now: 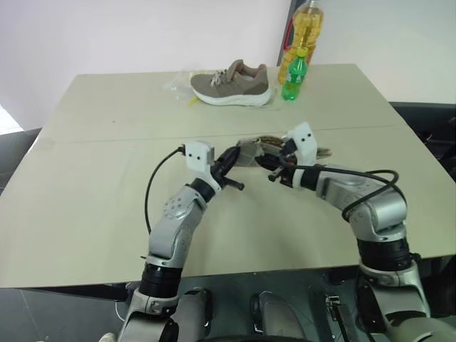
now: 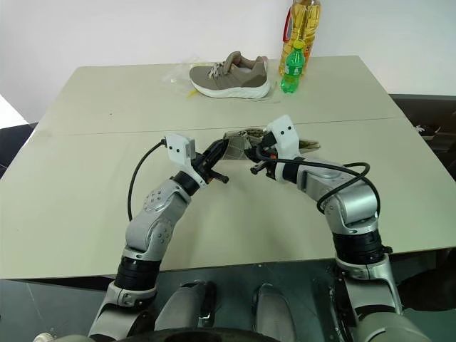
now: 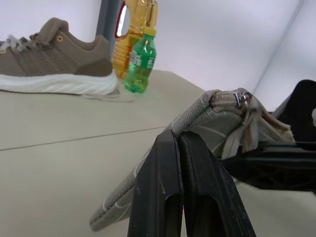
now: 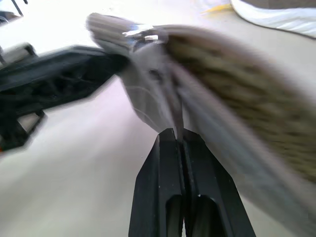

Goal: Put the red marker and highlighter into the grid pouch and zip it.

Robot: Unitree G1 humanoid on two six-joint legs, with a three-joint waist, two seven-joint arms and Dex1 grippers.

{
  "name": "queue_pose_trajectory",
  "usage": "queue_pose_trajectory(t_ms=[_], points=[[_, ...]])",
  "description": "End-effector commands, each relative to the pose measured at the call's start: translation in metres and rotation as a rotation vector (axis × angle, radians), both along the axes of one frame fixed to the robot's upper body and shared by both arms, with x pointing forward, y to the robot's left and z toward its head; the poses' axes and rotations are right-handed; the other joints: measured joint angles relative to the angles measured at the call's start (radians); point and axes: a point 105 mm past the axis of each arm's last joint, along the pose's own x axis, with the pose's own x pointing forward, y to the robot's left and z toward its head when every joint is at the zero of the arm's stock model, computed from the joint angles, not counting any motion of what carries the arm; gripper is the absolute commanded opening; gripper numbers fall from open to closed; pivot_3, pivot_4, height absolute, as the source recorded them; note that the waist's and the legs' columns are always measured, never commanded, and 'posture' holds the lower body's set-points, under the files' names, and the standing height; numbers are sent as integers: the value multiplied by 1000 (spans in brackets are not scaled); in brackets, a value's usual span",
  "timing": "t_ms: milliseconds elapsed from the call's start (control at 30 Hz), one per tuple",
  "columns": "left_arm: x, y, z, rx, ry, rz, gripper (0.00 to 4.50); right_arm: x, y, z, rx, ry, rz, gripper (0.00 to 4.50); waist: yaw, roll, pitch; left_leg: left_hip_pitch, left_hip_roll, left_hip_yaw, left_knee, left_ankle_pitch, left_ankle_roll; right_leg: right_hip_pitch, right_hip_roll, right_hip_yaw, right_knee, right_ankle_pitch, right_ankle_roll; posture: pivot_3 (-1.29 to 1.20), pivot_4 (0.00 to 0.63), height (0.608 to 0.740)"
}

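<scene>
The grid pouch [image 3: 207,118], grey fabric, is held up off the table [image 1: 85,185] between my two arms near its middle. My left gripper [image 3: 178,143] is shut on the pouch's end, just below the metal zipper slider [image 3: 240,98]. My right gripper [image 4: 178,136] meets it from the other side and is shut on the thin pull tab [image 4: 174,106] that hangs from the slider. In the head views the left gripper [image 1: 236,158] and right gripper [image 1: 278,162] nearly touch at the pouch [image 1: 262,146]. The red marker and the highlighter are out of view.
A brown shoe [image 1: 231,84] lies at the table's far side on a clear plastic wrapper [image 1: 178,84]. Beside it stand a green bottle [image 1: 293,75] and a tall yellow oil bottle [image 1: 306,28]. A seam crosses the table behind the pouch.
</scene>
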Motion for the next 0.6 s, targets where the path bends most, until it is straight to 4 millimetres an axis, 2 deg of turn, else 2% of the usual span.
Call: queue_pose_trajectory(t_ms=[33, 167, 267, 400, 533, 600], points=[[0, 30, 14, 8, -82, 84, 0, 12, -45, 30, -72, -108, -117, 41, 1, 0, 0, 0, 0, 0, 0, 0, 0, 0, 0, 0, 0, 0, 0, 0, 150, 731], [0, 61, 11, 38, -88, 150, 0, 17, -91, 32, -186, -106, -215, 41, 0, 0, 0, 0, 0, 0, -1, 0, 0, 0, 0, 0, -1, 0, 0, 0, 150, 731], [0, 74, 10, 49, -90, 176, 0, 20, -109, 29, -221, -92, -255, 41, -1, 0, 0, 0, 0, 0, -1, 0, 0, 0, -1, 0, -1, 0, 0, 0, 150, 731], [-1, 79, 10, 56, -93, 183, 0, 21, -114, 22, -237, -75, -251, 41, 0, 0, 0, 0, 1, 0, -1, 0, 0, 0, -1, 0, -1, 0, 0, 0, 150, 731], [-5, 76, 11, 62, -101, 160, 0, 17, -104, 16, -260, -82, -182, 41, 0, 0, 0, 0, 1, 0, -1, 0, 0, 0, -1, 0, -1, 0, 0, 0, 150, 731], [-13, 69, 10, 69, -97, 110, 0, 12, -94, 13, -228, -70, -114, 594, 0, 0, 0, 0, 1, 0, -1, 0, 0, 0, -1, 0, -1, 0, 0, 0, 150, 731]])
